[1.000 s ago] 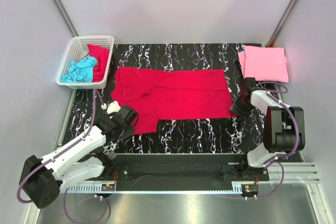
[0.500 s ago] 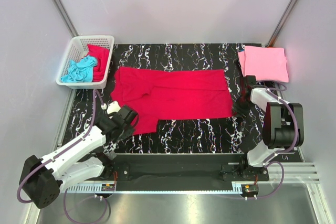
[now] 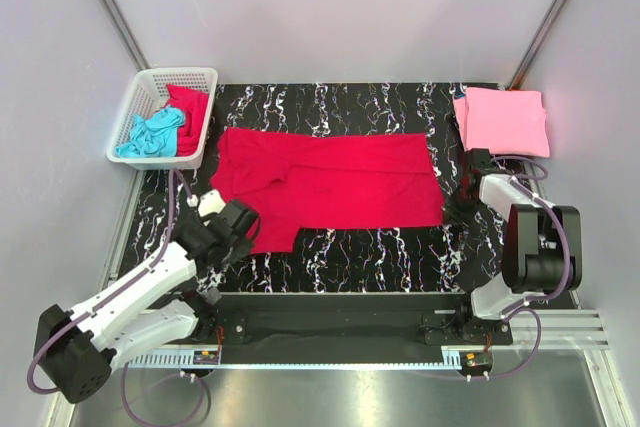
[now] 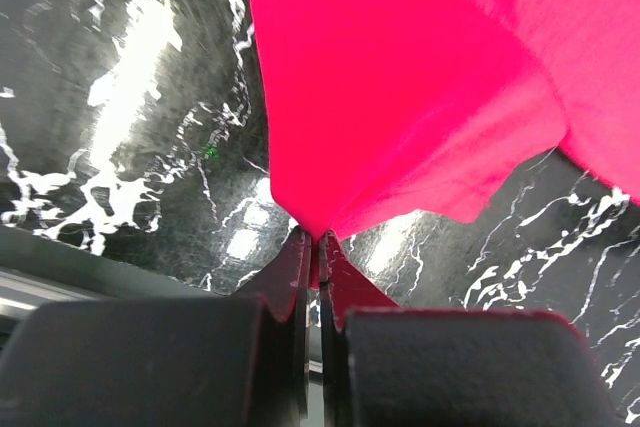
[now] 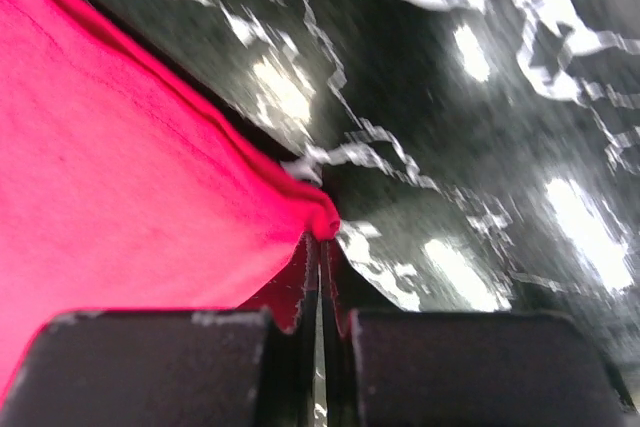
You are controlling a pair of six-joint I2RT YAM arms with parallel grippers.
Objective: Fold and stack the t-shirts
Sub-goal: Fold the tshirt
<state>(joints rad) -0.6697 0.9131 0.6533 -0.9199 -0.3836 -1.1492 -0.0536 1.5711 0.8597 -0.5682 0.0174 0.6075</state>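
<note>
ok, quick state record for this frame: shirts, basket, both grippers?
crimson t-shirt: on table, partly folded
left gripper: shut on crimson t-shirt, near-left corner
right gripper: shut on crimson t-shirt, near-right corner
pink t-shirt: folded, far-right corner
basket: far left, holds turquoise t-shirt and red t-shirt, both crumpled

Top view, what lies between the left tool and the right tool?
The crimson t-shirt spans that stretch, partly folded; the top view shows this.

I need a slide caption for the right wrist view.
Right gripper shut on a corner of the crimson t-shirt on the marbled table.
</note>
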